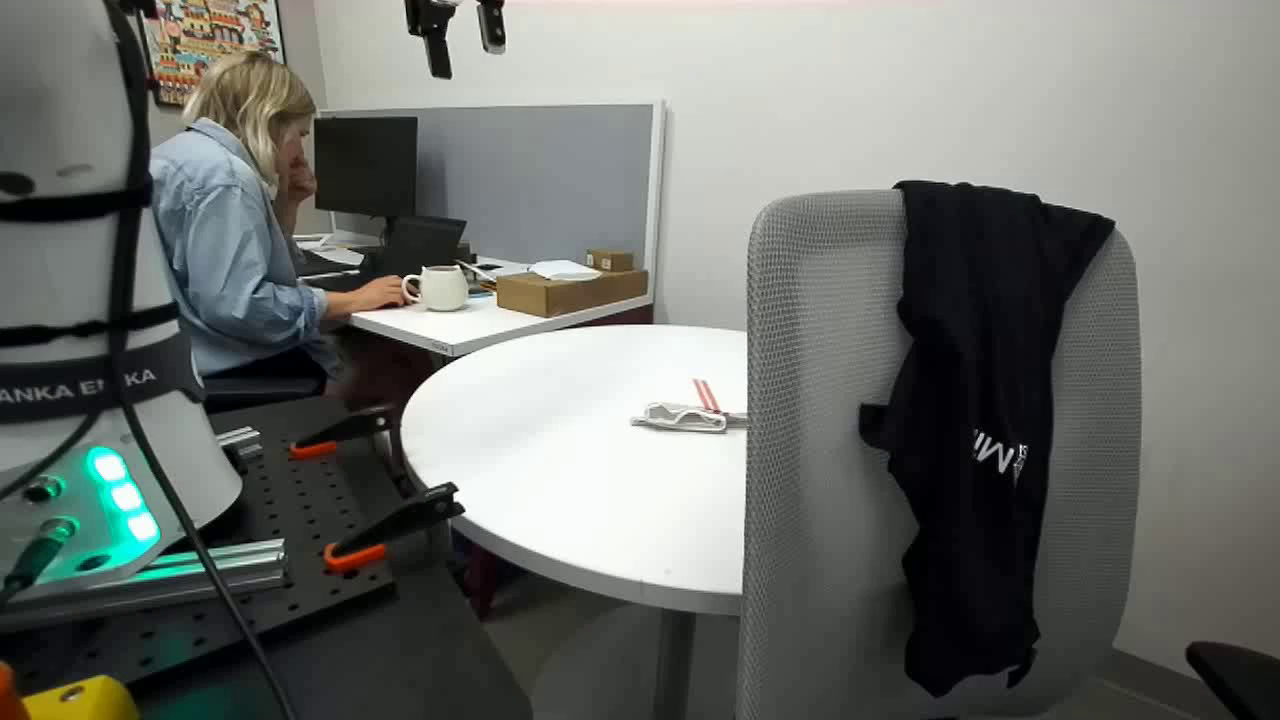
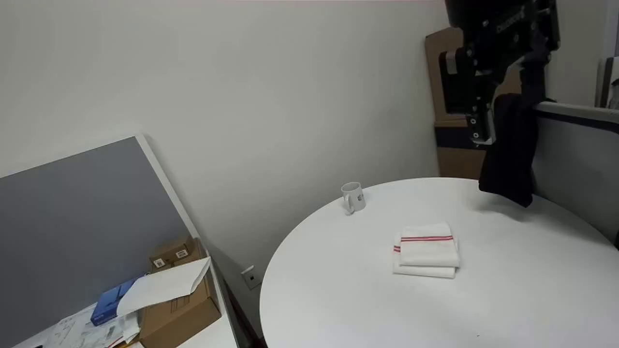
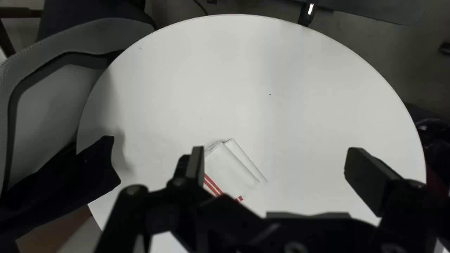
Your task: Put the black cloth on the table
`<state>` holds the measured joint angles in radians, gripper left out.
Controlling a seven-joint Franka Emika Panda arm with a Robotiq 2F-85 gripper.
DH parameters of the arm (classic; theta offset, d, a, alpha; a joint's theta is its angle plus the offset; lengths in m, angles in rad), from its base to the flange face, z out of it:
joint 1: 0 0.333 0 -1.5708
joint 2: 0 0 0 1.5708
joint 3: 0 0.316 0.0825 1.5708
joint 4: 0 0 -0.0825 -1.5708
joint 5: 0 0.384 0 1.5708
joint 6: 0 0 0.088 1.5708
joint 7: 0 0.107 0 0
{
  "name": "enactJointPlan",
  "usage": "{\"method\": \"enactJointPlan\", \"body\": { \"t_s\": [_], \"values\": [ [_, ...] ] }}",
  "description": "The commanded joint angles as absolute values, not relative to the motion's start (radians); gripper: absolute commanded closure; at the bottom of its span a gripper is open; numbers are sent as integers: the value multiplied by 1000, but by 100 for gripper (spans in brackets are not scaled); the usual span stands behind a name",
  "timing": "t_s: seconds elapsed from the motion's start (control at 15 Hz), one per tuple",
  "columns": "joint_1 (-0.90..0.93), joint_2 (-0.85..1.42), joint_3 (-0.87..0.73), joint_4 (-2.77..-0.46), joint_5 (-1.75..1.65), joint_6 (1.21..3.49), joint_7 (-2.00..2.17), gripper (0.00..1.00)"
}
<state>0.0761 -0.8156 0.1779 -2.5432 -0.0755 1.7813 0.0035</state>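
Drop target: the round white tabletop point(image 2: 333, 299), with a grey chair point(image 1: 820, 450) just beside it, back rising above its edge, so height over the chair's top rim must be kept. The black cloth point(image 1: 975, 400) is draped over that rim, down both faces; on the tabletop side its lower end is seen, contact below can't be told. Step in hand is judged to be the pick. The claw point(image 3: 276, 161) is spread wide, nothing held, well above the tabletop and apart from the cloth. It should be brought over the rim from above, a finger set each side of one bunched fold, fabric only pinched, chair mesh kept out of the bite. Lift should be straight up until both tails are freed; limp fabric may slip or snag if pulled sideways. Cloth is best lowered tail first, released low, beside the folded white towel point(image 2: 425, 251) so that isn't dragged. White mug point(image 2: 354, 197) by the wall-side edge should be left out of the sweep.
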Motion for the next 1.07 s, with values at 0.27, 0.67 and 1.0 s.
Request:
{"method": "enactJointPlan", "body": {
  "t_s": [0.27,0.67,1.0],
  "values": [
    [30,-763,155,-2493,-197,1819,40,0],
    [-85,-576,103,-2374,-384,1936,59,0],
    [-135,-361,55,-2221,-494,2068,63,0]
  ]
}}
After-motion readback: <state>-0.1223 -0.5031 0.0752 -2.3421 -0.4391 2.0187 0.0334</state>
